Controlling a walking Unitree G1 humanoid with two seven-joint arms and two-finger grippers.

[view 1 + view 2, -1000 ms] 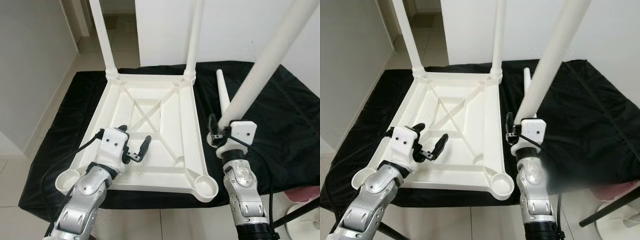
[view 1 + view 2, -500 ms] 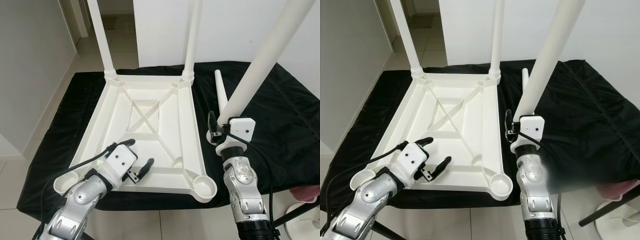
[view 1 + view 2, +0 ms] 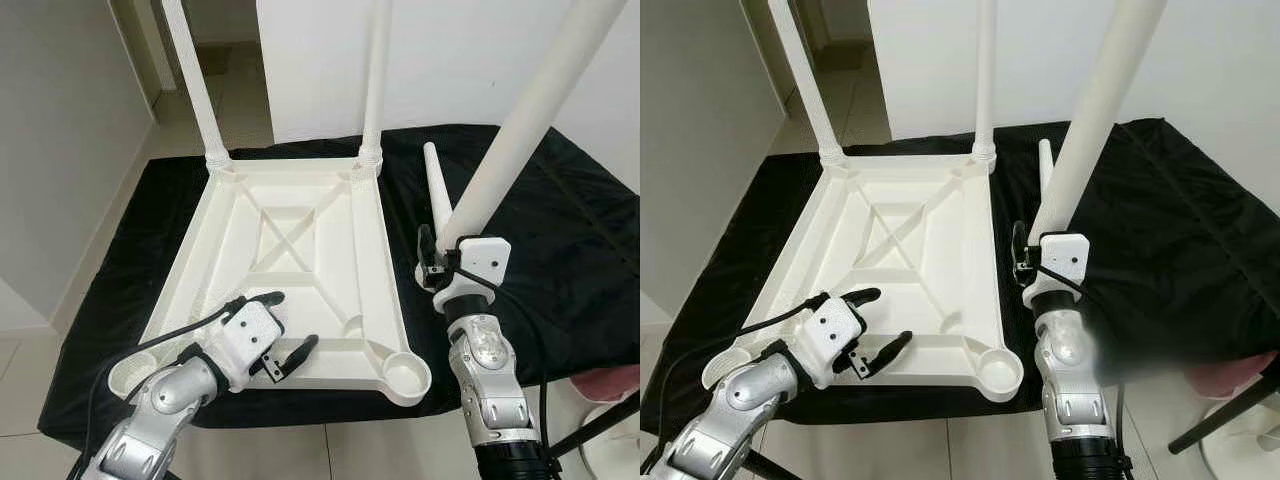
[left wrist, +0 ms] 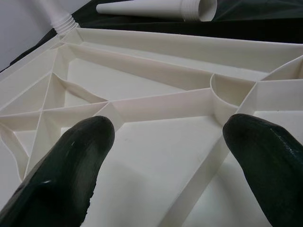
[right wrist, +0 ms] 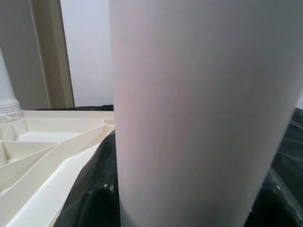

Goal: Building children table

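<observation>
Two tools are at work. Left tool (image 3: 284, 338) hangs with fingers spread wide over the near edge of the upturned white tabletop (image 3: 300, 240). Right tool (image 3: 432, 262) grips a white table leg (image 3: 520, 130) held upright, right of the tabletop. Two legs (image 3: 376, 80) stand fitted in the far corners; another loose leg (image 3: 437, 185) lies on the black-covered desk (image 3: 560, 240).

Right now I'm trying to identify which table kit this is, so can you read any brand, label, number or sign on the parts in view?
None can be read. The upturned white tabletop, its two fitted legs, the loose leg on the black cloth and the leg in the right gripper all show plain surfaces, with no print or moulded marks.
</observation>
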